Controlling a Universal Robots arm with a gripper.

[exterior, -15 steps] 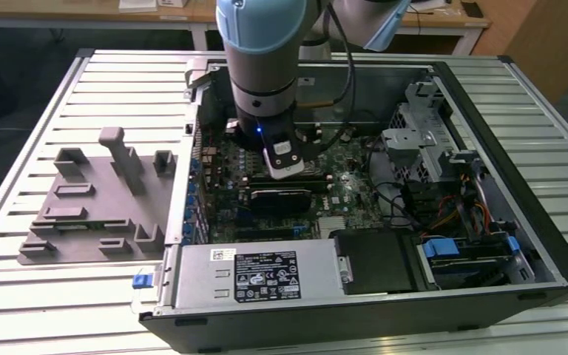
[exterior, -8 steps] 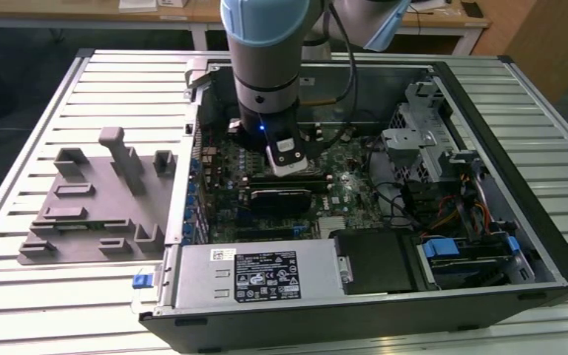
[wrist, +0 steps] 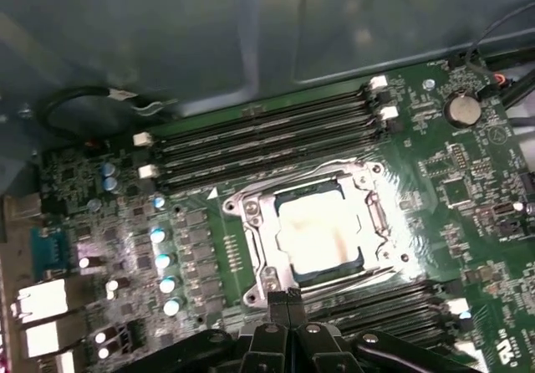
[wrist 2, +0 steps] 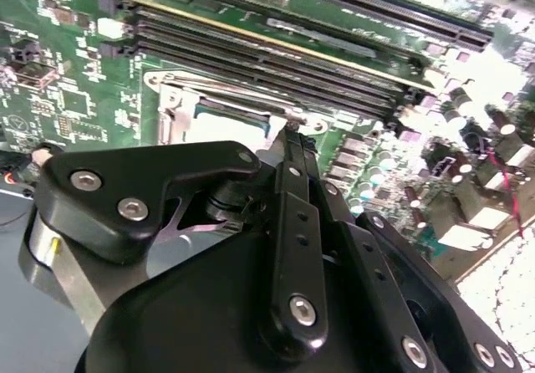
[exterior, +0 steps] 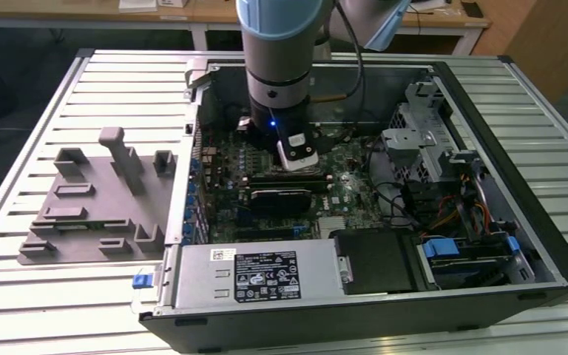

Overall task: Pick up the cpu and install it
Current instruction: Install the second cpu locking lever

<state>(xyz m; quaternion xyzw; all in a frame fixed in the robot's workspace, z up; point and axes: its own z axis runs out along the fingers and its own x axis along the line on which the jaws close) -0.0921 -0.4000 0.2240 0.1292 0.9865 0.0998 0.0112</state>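
where the first wrist view looks: cpu (wrist: 322,235) in socket (wrist: 259,260)

The cpu (wrist: 320,235) lies in the socket (wrist: 255,256), between memory slots (wrist: 267,139).

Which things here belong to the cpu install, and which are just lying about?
In the job: cpu, lying in the socket frame; tool, shut, at the frame's edge.
Just lying about: grey fixture block outside the case; power supply; memory slots.
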